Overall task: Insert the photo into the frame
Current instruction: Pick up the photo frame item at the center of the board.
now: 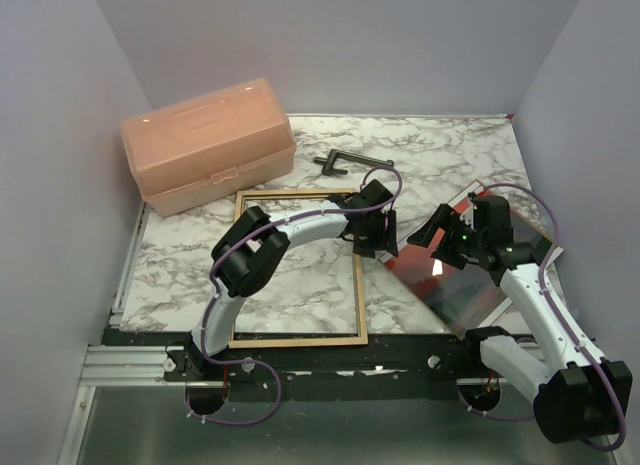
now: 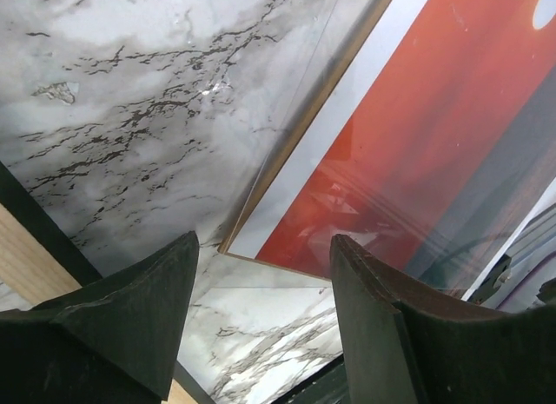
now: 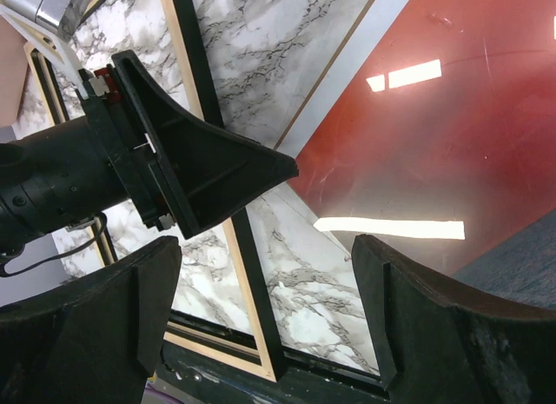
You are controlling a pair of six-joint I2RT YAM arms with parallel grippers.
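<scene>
The frame lies flat on the marble table left of centre, tan wood face up. Its black and tan edge also shows in the right wrist view and at the lower left of the left wrist view. The photo, a glossy red sunset print, lies face up to the right of the frame. My left gripper hangs open over the gap between the frame's right edge and the photo's near corner, holding nothing. My right gripper hovers open above the photo's left part, empty.
A peach plastic toolbox stands at the back left. A dark T-shaped part lies behind the frame. A thin brown board edge shows under the photo's white border. Grey walls close in both sides.
</scene>
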